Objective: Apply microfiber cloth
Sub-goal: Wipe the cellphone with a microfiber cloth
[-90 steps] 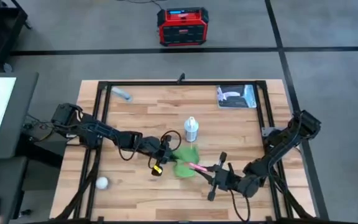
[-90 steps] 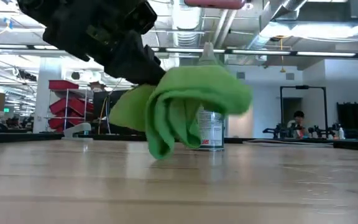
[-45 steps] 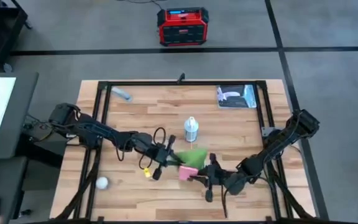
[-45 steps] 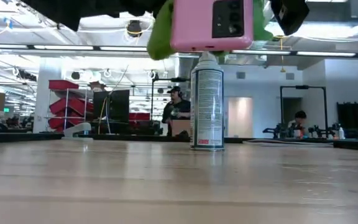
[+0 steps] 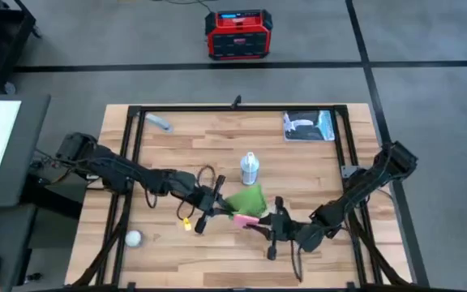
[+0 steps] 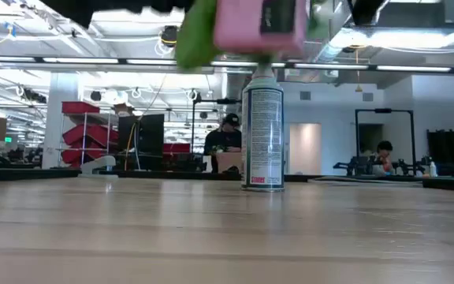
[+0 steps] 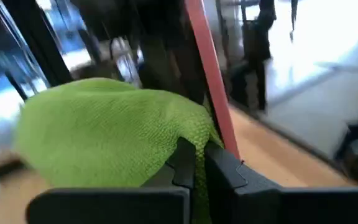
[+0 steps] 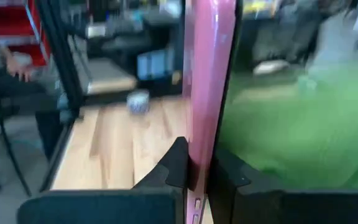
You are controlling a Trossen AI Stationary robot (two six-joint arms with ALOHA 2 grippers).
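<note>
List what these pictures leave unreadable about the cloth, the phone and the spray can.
- Microfiber cloth against pink phone: contact unclear; high view too small, low view cuts both off at the top edge.
- Phone's screen side: right wrist view shows it edge-on in the right hand.
- Spray can label: too small.
- Left hand: how much cloth it pinches is hidden by its own fingers.

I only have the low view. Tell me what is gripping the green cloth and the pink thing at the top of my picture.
Observer: The left pincer is shut on an edge of the bright green microfiber cloth.
Operator: Now report the pink thing.
Observer: It is a flat pink phone, clamped edge-on in the right pincer.
Operator: Give me their place over the table.
Observer: Seen from above, cloth and phone overlap beside the white spray can, near the table's middle.
</note>
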